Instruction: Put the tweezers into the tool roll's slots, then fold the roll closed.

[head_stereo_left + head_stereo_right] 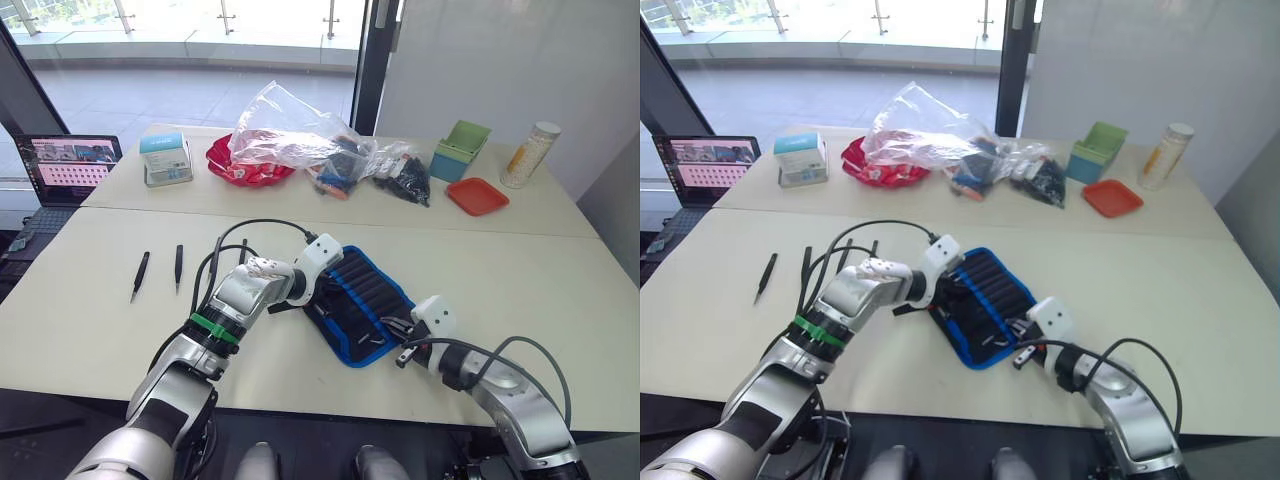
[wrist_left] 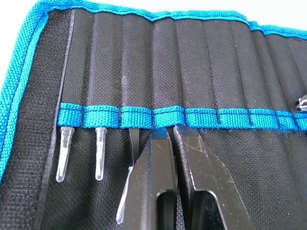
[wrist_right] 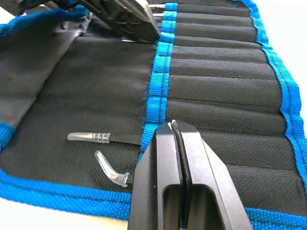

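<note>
On the desk (image 1: 90, 330), at the left, four tweezers (image 1: 139, 275) are seen lying loose, well apart from the tool roll (image 1: 362, 305). At the roll's slots (image 2: 168, 116), the left gripper (image 2: 173, 136) is held with fingers pressed together, apparently seating a tweezer. At the roll's right end, the right gripper (image 3: 173, 125) is likewise closed, probably steadying it.

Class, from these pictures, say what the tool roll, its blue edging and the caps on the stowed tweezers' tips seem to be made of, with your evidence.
Tool roll: black woven fabric, likely nylon; a coarse matte weave shows.
Blue edging: woven tape, ribbed and stitched.
Tip caps: clear soft plastic, probably; translucent and glossy, one in the right wrist view is bent.
</note>
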Motion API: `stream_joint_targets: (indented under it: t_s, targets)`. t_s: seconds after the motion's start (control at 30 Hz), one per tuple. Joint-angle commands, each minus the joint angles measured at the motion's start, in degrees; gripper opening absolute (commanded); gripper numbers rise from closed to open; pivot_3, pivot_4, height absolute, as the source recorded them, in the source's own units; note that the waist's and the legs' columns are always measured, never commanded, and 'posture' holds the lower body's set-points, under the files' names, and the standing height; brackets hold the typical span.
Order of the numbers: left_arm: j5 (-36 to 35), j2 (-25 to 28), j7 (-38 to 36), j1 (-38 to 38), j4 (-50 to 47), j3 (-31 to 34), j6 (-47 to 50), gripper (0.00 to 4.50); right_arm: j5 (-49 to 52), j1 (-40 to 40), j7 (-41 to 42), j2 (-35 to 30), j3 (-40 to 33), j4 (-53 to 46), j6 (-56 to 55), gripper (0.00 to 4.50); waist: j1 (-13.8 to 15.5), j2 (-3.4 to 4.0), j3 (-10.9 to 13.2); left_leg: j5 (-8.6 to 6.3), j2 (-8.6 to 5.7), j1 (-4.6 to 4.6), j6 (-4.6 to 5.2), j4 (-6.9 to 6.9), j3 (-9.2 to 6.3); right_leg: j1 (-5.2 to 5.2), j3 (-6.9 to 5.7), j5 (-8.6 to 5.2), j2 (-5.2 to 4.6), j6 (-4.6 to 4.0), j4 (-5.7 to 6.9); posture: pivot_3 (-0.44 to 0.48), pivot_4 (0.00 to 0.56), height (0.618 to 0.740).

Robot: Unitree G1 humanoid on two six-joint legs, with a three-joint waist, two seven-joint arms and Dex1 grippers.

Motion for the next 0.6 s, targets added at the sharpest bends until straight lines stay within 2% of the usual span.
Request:
stream_joint_targets:
  t_s: [0.03, 0.2, 0.23, 0.4, 0.6]
  targets:
    - [2.58, -0.60, -0.99, 0.36, 2.07, -0.65, -1.53, 0.00, -0.53, 1.83, 0.90, -0.13, 2.34, 0.71, 1.98, 0.02, 0.07, -0.01, -0.02, 0.00, -0.02, 0.01, 0.00, 0.01, -0.02, 0.04, 0.01, 0.00, 0.00, 0.01, -0.01, 0.000, 0.150, 0.717]
    - [3.76, 1.08, -2.96, 1.03, 1.69, 0.98, -2.96, 0.00, -1.00, 2.09, -0.09, 0.54, 2.11, 0.71, 2.02, 0.02, -0.06, 0.00, -0.02, 0.01, -0.04, 0.02, -0.01, 0.01, -0.06, 0.08, 0.02, -0.01, 0.01, 0.04, -0.02, 0.000, 0.150, 0.717]
    - [3.17, 1.77, -3.69, 1.22, 0.85, 2.11, -3.09, 0.66, -1.07, 2.11, -0.38, 0.84, 2.09, 0.69, 2.11, 0.00, -0.15, 0.00, -0.02, 0.01, -0.04, 0.02, -0.01, 0.01, -0.06, 0.08, 0.02, -0.01, 0.01, 0.05, -0.02, 0.000, 0.150, 0.717]
    - [1.39, 5.57, -6.70, 2.28, -4.80, 6.04, -3.37, 2.25, -1.45, 1.76, -1.33, 1.62, 2.03, 0.91, 2.59, 0.00, -0.56, 0.00, -0.02, 0.01, -0.01, -0.01, -0.01, 0.01, -0.12, 0.00, 0.05, -0.01, 0.09, 0.04, 0.00, 0.000, 0.150, 0.717]
    - [-3.43, 12.61, -8.60, 7.49, -15.37, 14.39, -0.84, 4.27, -1.51, 0.56, -1.87, 2.18, 2.19, 2.06, 3.05, 0.00, -0.90, 0.01, -0.01, 0.01, 0.03, -0.04, -0.02, -0.01, -0.20, -0.06, 0.06, -0.01, 0.13, 0.03, 0.03, 0.000, 0.150, 0.717]
